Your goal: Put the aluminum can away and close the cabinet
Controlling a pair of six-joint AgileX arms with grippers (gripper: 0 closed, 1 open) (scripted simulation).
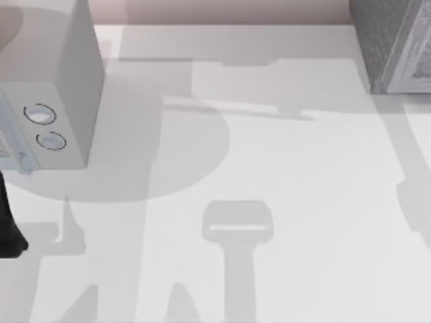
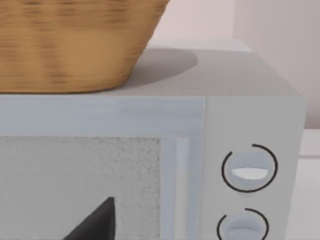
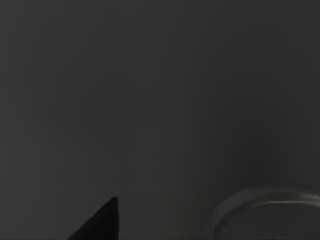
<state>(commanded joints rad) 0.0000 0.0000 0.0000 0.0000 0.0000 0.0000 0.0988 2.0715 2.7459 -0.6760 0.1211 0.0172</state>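
Note:
The cabinet (image 1: 394,40) stands at the table's far right corner, dark grey and speckled, with its pale framed panel (image 1: 419,60) at the right edge of the top view. The aluminum can shows dimly at the lower right of the right wrist view. My left arm (image 1: 9,229) sits at the table's left edge, just in front of the pale grey box. A dark part of my left gripper (image 2: 97,224) shows low in the left wrist view, close to that box's front. The right wrist view is dark.
A pale grey box with two round dials (image 1: 60,101) fills the far left of the white table (image 1: 283,175). A woven wicker basket (image 2: 70,45) rests on top of it. Arm shadows fall across the table's middle and front.

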